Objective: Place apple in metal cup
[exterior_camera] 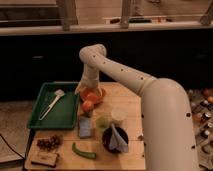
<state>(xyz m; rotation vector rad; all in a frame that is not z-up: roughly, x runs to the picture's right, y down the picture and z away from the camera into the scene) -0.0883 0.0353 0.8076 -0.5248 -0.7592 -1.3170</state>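
Observation:
The apple (88, 105) is a small orange-red ball on the wooden table, just in front of the shallow orange bowl (94, 94). Right in front of the apple stands a dull grey thing that looks like the metal cup (85, 127). Whether the two touch I cannot tell. My gripper (86, 92) hangs at the end of the white arm, over the bowl's left edge and just behind and above the apple. It looks open, and I see nothing in it.
A green tray (46, 117) with a white utensil (52, 102) fills the left. A pale green cup (102, 123), a white cup (118, 115) and a dark bowl (115, 139) stand to the right. A green pepper (83, 151) and snacks (48, 143) lie near the front edge.

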